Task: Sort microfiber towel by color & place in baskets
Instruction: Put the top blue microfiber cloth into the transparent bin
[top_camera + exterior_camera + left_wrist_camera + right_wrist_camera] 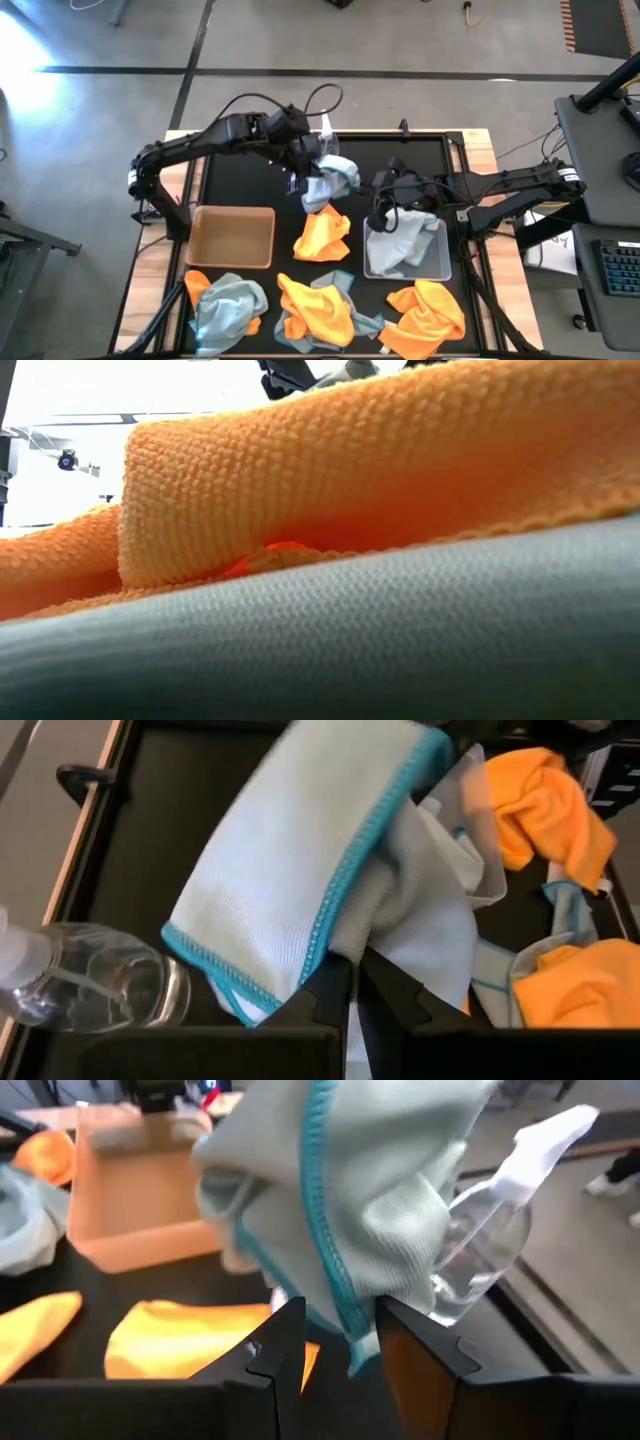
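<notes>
My left gripper (302, 180) is raised over the black mat's far middle, shut on a pale blue-grey microfiber towel (328, 185) with a teal hem. Below it lies an orange towel (322, 235). My right gripper (378, 210) stands open over the far left corner of the clear plastic basket (438, 268), which holds a pale towel (400, 240). In the right wrist view the open fingers (340, 1340) face the hanging towel (340, 1190); the high view shows them right at its edge. The tan basket (232, 238) sits at the left. My left gripper pinches a bunched fold of the pale towel (385, 935) between its two fingers, which slant down from the table's left. Several layers gather there. The rest drapes slack over and past the fingertips (330, 990), hem outward, hanging above the orange towel and off the mat.
A clear spray bottle (327, 135) lies just beyond the held towel, near the far rim. Along the near edge lie a pale towel (228, 310) and orange towels (315, 305), (430, 310). An orange towel (380, 480) and a grey one (330, 640) block the low view.
</notes>
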`<state>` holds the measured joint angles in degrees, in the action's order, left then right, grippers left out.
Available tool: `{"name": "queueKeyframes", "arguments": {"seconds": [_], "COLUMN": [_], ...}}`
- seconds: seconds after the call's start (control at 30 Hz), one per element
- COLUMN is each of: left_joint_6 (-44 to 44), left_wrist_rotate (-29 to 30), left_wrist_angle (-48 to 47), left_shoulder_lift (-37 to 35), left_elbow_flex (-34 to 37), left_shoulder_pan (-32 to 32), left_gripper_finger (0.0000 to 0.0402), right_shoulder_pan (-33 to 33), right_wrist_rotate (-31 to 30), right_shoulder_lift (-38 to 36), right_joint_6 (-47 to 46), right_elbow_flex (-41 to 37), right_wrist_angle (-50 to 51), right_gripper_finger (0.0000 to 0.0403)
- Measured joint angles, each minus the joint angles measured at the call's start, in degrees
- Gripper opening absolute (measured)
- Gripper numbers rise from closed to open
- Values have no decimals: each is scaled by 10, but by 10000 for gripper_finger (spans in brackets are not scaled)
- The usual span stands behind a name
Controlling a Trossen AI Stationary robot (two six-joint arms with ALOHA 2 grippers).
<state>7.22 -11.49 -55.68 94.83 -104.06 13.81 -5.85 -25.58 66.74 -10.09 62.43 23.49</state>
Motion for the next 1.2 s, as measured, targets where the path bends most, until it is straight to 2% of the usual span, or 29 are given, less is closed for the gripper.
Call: {"name": "queueKeyframes", "arguments": {"seconds": [0.43,0.73,1.2], "left_joint_6": [-7,-7,-13], "left_wrist_rotate": [0,0,0], "left_wrist_angle": [2,2,1], "left_shoulder_lift": [0,6,6], "left_elbow_flex": [-1,-1,-1], "left_shoulder_pan": [-45,-74,-84], "left_gripper_finger": [0,0,0], "right_shoulder_pan": [0,0,3], "right_wrist_rotate": [1,0,-14], "right_shoulder_lift": [0,0,0], "right_joint_6": [68,78,94], "right_elbow_flex": [0,0,0], "right_wrist_angle": [-93,-90,-80], "right_gripper_finger": [118,118,118]}}
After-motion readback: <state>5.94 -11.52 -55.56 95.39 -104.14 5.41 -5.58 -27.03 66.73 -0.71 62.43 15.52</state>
